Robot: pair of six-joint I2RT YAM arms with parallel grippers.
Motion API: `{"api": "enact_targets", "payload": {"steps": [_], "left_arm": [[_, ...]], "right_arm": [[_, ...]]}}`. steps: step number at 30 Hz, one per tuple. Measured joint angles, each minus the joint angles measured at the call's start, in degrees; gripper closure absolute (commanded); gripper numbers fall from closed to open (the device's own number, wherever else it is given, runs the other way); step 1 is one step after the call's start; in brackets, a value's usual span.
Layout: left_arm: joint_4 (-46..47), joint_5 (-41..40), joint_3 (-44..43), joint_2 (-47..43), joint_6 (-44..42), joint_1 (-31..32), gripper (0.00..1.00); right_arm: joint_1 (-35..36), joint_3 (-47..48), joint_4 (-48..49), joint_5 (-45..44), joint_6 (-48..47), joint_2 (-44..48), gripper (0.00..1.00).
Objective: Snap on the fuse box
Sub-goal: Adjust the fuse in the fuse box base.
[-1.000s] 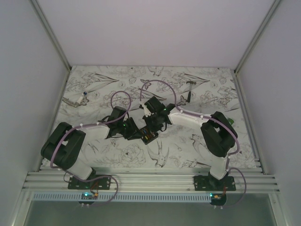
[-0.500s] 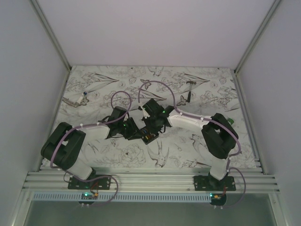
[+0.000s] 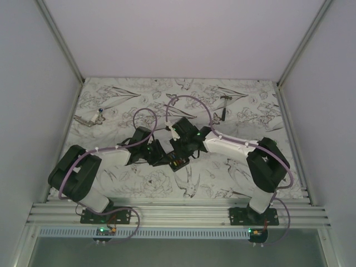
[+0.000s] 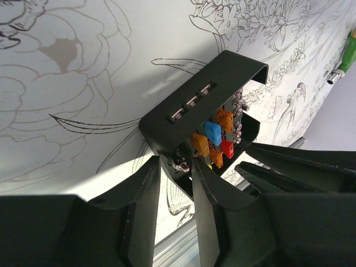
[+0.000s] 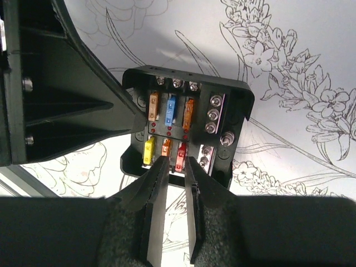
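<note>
Two hands at one spot, both meeting over the fuse box (image 3: pixel 177 161) near the middle of the worktop (image 3: pixel 111 105), a little ahead of the arm bases. Left hand (image 4: pixel 175 177) clamped on a near corner of the box, one finger on either side of the wall, pinching the housing and apparently steadying it. Right hand (image 5: pixel 175 167) set at the opposite side, fingers drawn almost together with only a slit between them. Tips at the near rim, right by the orange and red fuses (image 5: pixel 171 149) of the lower row. Cannot tell whether nipping that rim or merely resting against it.

Deciding relation: open, fuse-studded face turned toward the right hand, closed outer wall toward the left. Long side of the box lying across the right hand's fingers, not along them. Equally close, both hands, so probably a matter of one pressing straight in while the other braces.

Hard to judge from above, with most of the box buried under the two wrists. No separate cover or mating part made out in any view. Unclear too whether the box sits flat or is tipped up off the surface. Green object (image 4: pixel 349 53) cut off at the edge of the left wrist view.
</note>
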State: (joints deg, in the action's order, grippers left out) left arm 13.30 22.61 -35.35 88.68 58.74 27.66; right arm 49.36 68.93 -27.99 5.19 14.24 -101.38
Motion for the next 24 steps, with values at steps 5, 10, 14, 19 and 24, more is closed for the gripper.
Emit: {"api": "enact_targets", "payload": {"steps": [5, 10, 14, 19, 24], "left_arm": [[0.04, 0.02, 0.0, 0.0, 0.09, 0.15, 0.68], [0.07, 0.0, 0.0, 0.0, 0.22, 0.15, 0.68], [0.13, 0.0, 0.0, 0.0, 0.37, 0.15, 0.68], [0.13, 0.0, 0.0, 0.0, 0.42, 0.15, 0.68], [-0.02, -0.48, 0.0, 0.0, 0.42, 0.15, 0.68]], "right_arm": [[0.0, -1.81, 0.39, -0.17, 0.81, 0.63, 0.81], [0.0, -3.41, 0.63, -0.13, 1.49, 0.63, 0.87], [0.0, -3.41, 0.81, 0.15, 1.66, 0.61, 0.98], [-0.11, -3.34, 0.81, 0.83, 1.88, 0.42, 1.0], [-0.33, -2.19, 0.52, 1.4, 2.01, -0.96, 1.0]]}}
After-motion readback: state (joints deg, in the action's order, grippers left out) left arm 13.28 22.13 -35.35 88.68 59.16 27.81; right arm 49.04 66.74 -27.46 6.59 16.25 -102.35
